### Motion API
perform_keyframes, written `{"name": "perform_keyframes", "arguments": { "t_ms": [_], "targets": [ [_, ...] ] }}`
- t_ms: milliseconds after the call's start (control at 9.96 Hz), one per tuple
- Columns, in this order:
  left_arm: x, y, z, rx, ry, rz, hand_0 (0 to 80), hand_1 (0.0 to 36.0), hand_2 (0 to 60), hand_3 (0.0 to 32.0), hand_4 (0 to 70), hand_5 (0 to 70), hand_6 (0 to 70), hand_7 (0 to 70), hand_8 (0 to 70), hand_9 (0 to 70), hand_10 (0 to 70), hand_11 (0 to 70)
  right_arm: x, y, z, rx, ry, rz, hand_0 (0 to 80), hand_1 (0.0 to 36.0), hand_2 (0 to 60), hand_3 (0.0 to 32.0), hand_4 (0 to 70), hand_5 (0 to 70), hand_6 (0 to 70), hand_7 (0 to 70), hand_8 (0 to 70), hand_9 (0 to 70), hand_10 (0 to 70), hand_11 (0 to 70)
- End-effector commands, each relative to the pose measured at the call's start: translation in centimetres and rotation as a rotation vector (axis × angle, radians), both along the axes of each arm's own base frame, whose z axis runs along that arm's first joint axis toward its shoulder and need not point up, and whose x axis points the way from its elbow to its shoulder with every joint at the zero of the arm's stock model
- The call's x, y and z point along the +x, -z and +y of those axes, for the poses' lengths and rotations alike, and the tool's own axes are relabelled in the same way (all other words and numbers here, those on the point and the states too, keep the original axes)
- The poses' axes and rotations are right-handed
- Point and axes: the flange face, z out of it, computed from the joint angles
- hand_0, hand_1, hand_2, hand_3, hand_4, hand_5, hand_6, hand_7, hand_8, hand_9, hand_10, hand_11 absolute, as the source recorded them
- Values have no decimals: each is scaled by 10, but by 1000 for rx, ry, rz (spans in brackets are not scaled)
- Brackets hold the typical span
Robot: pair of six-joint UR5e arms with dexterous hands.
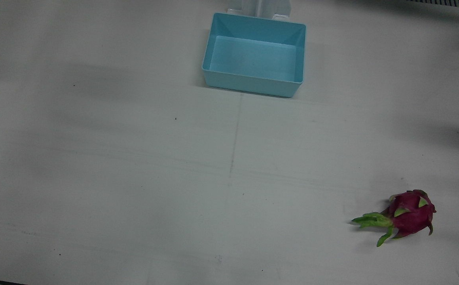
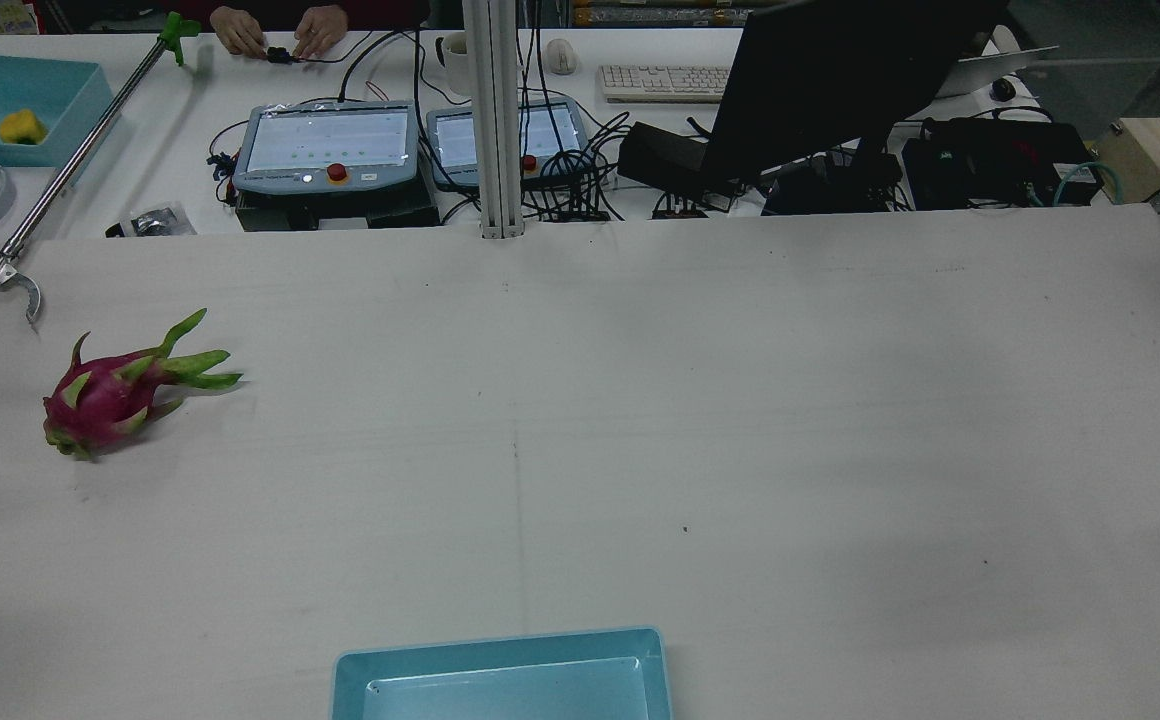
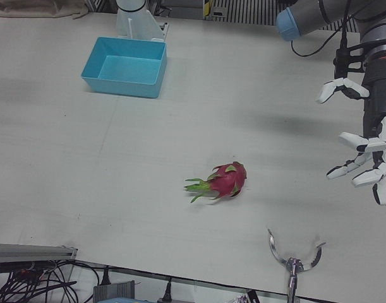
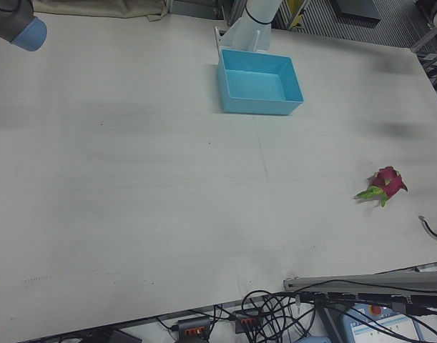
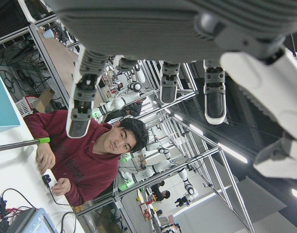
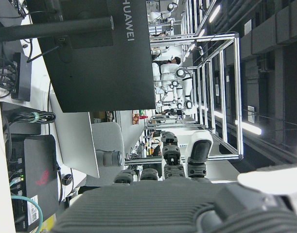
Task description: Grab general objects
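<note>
A magenta dragon fruit [image 3: 227, 180] with green scales lies on its side on the white table, on my left half near the operators' edge; it also shows in the front view [image 1: 409, 215] and the rear view [image 2: 105, 395]. My left hand [image 3: 373, 145] hovers open well above the table, off to the side of the fruit, fingers spread and holding nothing. In the left hand view its fingers [image 5: 80, 104] point out into the room. My right hand [image 6: 180, 160] appears only in its own view, fingers extended and nothing between them. The empty light-blue bin [image 1: 253, 81] stands by the pedestals.
A metal reacher tool with a claw end [image 3: 294, 262] lies at the operators' edge close to the fruit. Past that edge are two teach pendants [image 2: 325, 145], cables, a monitor [image 2: 840, 80] and a seated person's hands [image 2: 280, 30].
</note>
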Motion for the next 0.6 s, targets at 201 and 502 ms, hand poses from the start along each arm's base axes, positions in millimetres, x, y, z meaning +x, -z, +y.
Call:
{"name": "perform_keyframes", "arguments": {
  "t_ms": [201,502],
  "targets": [
    [13,-1,-3,7,-49,-4,551,152,0,320,0,107,0,115,0,9,0,0,0,0,0,0,0,0,0,0,0,0,0,0,0,0,0,0,0,0],
    [14,-2,-4,6,-51,-4,549,121,0,320,0,0,0,0,0,0,0,0,0,0,0,0,0,0,0,0,0,0,0,0,0,0,0,0,0,0]
  ]
}}
